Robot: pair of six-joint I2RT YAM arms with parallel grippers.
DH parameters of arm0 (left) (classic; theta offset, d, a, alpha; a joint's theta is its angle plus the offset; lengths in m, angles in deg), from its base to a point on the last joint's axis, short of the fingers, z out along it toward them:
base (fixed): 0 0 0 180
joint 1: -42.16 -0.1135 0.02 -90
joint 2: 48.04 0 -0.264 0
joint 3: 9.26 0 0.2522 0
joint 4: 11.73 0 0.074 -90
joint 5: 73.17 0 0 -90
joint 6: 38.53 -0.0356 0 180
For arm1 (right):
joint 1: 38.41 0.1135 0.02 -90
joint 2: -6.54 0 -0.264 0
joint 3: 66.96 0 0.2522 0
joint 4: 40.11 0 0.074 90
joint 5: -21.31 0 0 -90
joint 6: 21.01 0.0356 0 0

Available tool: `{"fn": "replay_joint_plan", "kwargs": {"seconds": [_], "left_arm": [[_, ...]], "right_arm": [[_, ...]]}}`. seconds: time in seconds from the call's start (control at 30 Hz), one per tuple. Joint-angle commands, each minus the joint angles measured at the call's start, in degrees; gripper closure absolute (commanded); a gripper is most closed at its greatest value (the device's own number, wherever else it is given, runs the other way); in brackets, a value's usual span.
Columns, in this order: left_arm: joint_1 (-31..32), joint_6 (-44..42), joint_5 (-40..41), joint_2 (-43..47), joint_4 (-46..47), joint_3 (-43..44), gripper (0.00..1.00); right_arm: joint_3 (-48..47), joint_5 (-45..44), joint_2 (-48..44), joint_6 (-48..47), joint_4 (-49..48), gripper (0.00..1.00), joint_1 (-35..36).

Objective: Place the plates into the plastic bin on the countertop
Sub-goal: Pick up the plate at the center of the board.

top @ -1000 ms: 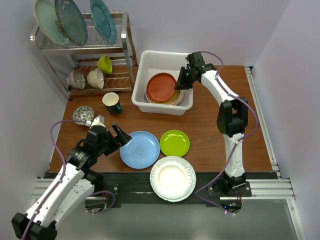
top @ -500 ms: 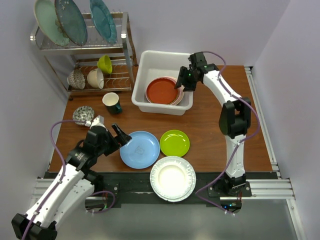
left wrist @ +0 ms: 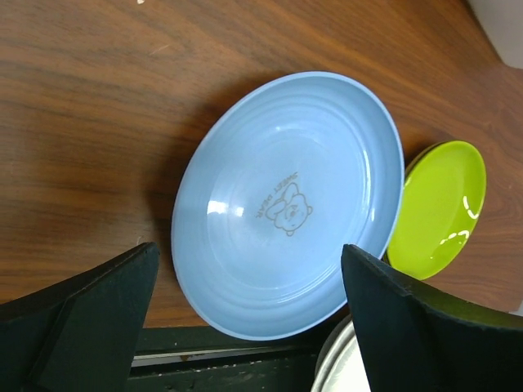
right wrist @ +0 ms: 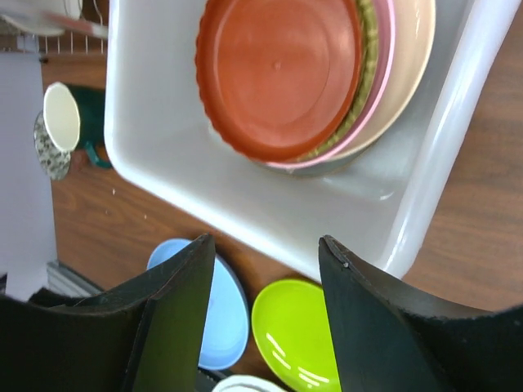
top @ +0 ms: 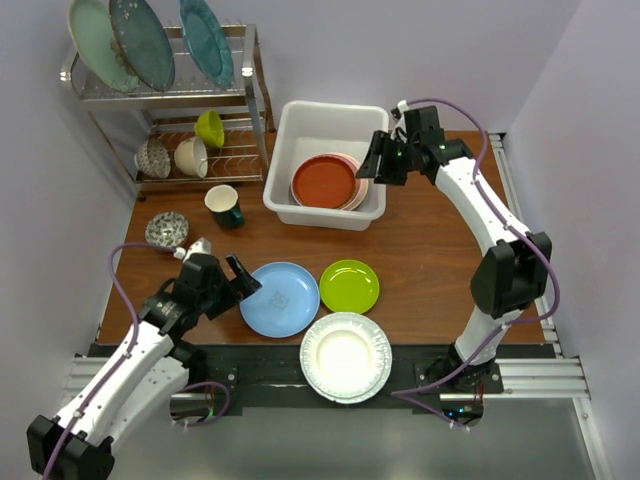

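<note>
The white plastic bin [top: 283, 205] stands at the back of the countertop [top: 430, 250]. In it a rust red plate [top: 323, 180] lies on top of a stack of pink and cream plates. My right gripper [top: 378, 162] hovers open and empty over the bin's right rim [right wrist: 445, 155], clear of the red plate [right wrist: 278, 73]. Near the front edge lie a blue plate [top: 280, 298], a lime green plate [top: 350, 286] and a white fluted plate [top: 346, 357]. My left gripper [top: 234, 272] is wide open just left of the blue plate [left wrist: 286, 204], holding nothing.
A wire dish rack [top: 170, 100] at the back left holds three large teal plates [top: 140, 40], bowls and a green cup. A dark mug [top: 222, 205] and a patterned bowl [top: 165, 230] stand between rack and left arm. Walls close in on both sides.
My right gripper opened and let the rust red plate settle flat on the stack, then drew back to the right out of the bin. The left arm shifted only slightly.
</note>
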Motion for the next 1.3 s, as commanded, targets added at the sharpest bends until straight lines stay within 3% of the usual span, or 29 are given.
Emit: {"fn": "replay_joint_plan", "kwargs": {"seconds": [0.0,0.63,1.1,1.27], "left_arm": [[0.2,0.8,1.3,-1.3,-1.2,-0.6,0.02],[0.2,1.1,-4.4,-5.6,5.4,-7.6,0.24],[0.2,0.6,-4.5,-5.7,5.8,-7.3,0.25],[0.2,0.6,-4.4,-5.7,5.8,-7.4,0.25]], "right_arm": [[6.3,4.1,-4.9,-0.9,-1.4,0.42,0.3],[31.2,7.9,-19.9,2.0,-6.5,0.42,4.0],[45.2,-1.0,-22.9,-0.4,-4.7,0.44,4.6],[49.3,0.0,-22.1,1.1,-7.1,0.45,4.6]]}}
